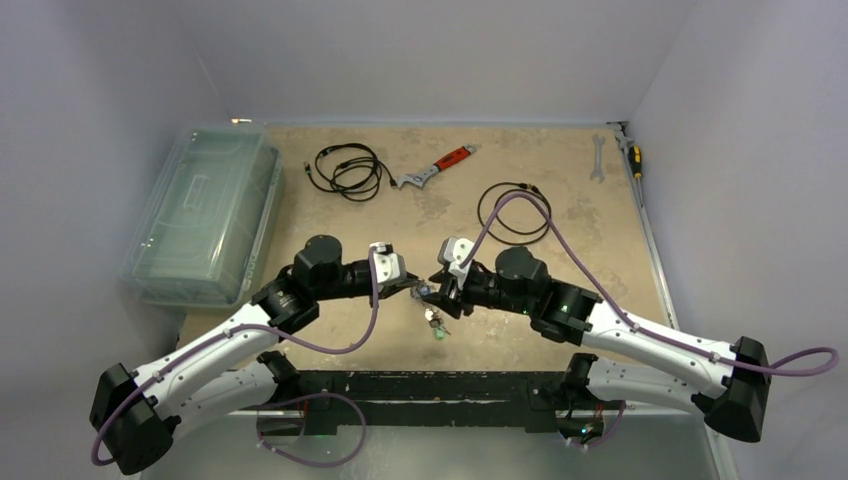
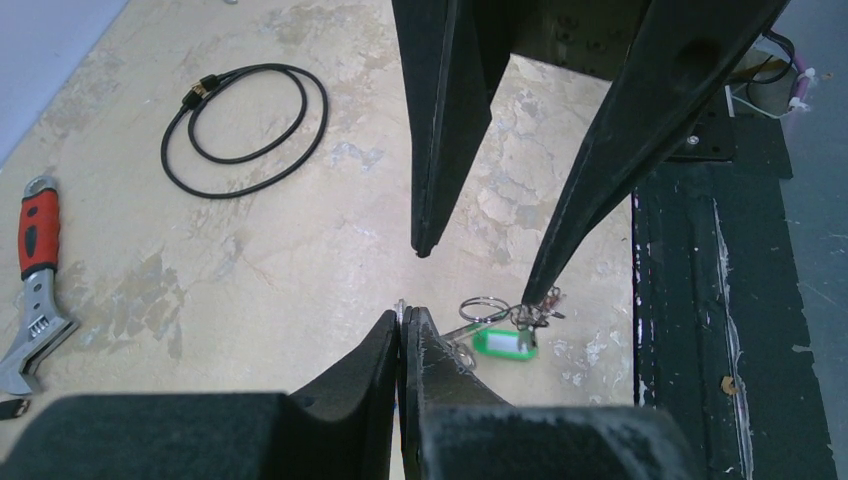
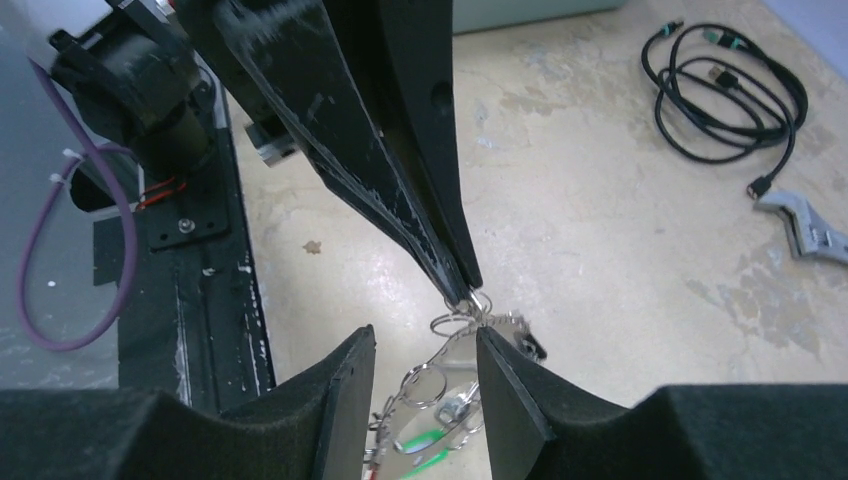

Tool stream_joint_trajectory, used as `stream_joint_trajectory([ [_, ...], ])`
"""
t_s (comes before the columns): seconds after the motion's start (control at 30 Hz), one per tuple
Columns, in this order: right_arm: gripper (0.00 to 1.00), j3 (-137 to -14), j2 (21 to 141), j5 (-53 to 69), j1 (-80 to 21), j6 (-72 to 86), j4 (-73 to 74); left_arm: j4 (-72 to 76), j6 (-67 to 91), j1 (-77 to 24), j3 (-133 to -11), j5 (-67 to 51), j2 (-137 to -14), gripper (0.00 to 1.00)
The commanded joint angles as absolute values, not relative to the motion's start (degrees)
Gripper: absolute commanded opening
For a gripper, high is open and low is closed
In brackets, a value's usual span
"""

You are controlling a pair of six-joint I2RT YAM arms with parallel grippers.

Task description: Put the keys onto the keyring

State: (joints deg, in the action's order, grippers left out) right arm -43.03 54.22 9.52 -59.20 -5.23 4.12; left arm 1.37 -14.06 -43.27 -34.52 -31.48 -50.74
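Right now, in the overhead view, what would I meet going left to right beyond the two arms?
Clear plastic lidded box → black coiled cable → red-handled adjustable wrench → second black cable loop → silver spanner → yellow-and-black screwdriver.

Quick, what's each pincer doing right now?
Left pincer: closed, seemingly pinching the keyring.
Right pincer: open, straddling the keys, holding nothing.

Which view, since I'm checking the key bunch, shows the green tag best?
Left wrist: the green tag shows whole and unobstructed there. The right wrist view catches only green slivers between the right tool's fingers at the frame's bottom; the top external view shows a tiny green speck.
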Motion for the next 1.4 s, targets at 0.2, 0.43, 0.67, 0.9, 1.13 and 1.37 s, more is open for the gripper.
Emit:
stream_joint_trajectory([
  [0.2,0.39,-32.6,55.31,-2.29,-59.24,-2.84,-12.92,2.15,-15.63,-43.34,-37.06,-30.69,-49.8,0.0],
  [0.43,0.37,-30.02,56.28,-0.52,-59.24,-5.9,-20.06,1.25,-19.13,-43.4,-36.08,-32.77,-47.51,0.0],
  [0.67,0.4,-27.91,57.66,5.51,-59.24,-7.82,-24.83,0.81,-20.92,-43.33,-35.96,-36.26,-47.22,0.0],
  [0.9,0.43,-27.49,57.62,9.52,-59.24,-9.64,-25.23,0.44,-21.86,-43.4,-35.95,-37.11,-46.87,0.0],
  [1.13,0.53,-26.27,58.3,11.83,-59.24,-9.75,-27.73,0.09,-22.95,-43.34,-36.39,-38.78,-46.09,0.0],
  [1.37,0.56,-23.95,58.26,11.44,-59.24,-10.47,-32.2,-5.42,-24.68,-43.35,-38.88,-41.69,-46.66,0.0],
])
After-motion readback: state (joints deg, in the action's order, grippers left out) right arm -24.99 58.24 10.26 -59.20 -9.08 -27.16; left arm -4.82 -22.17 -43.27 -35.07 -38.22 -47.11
